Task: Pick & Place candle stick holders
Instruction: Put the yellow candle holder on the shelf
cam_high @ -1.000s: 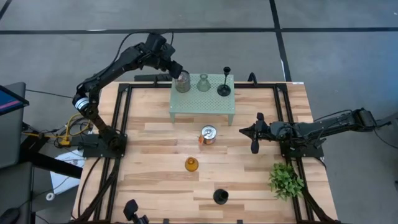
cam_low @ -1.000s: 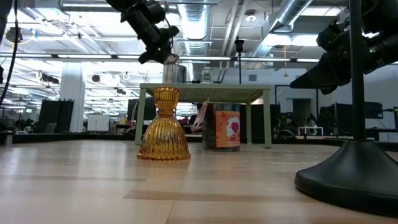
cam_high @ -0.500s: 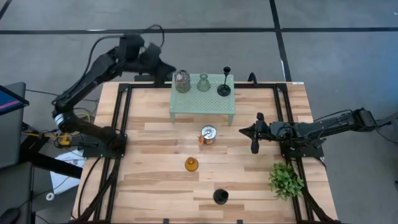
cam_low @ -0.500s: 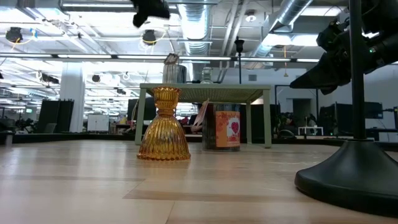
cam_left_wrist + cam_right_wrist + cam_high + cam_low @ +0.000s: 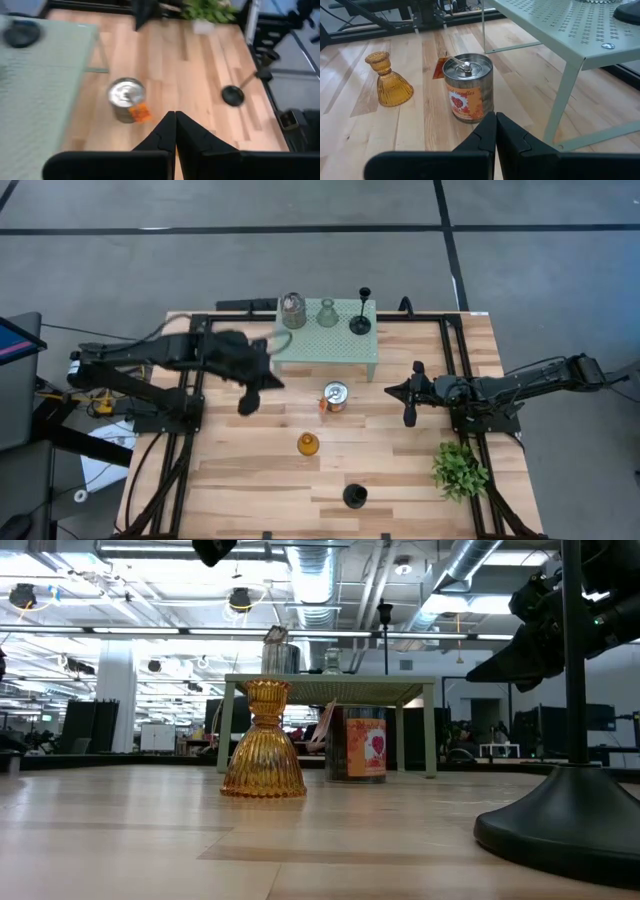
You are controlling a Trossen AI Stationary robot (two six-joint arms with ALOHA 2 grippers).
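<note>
A: As we read it from overhead, left gripper point(image 5: 247, 404) hangs over bare wood just beside the pale green mesh stand point(image 5: 328, 347), fingers pressed together, holding nothing.

B: Agreed. Right gripper point(image 5: 409, 417) likewise pinched closed, empty, near the orange-and-silver tin point(image 5: 335, 397).

A: Stand's perforated top carries three: silvery jar point(image 5: 292, 310), clear glass holder point(image 5: 327, 312), slim black stick point(image 5: 361, 313) w/ round base.

B: On the plank table point(image 5: 240, 500) we note the ribbed amber glass holder point(image 5: 308, 444) and tall black holder point(image 5: 354, 496), well apart. Leafy plant point(image 5: 459, 469) at the right edge.
</note>
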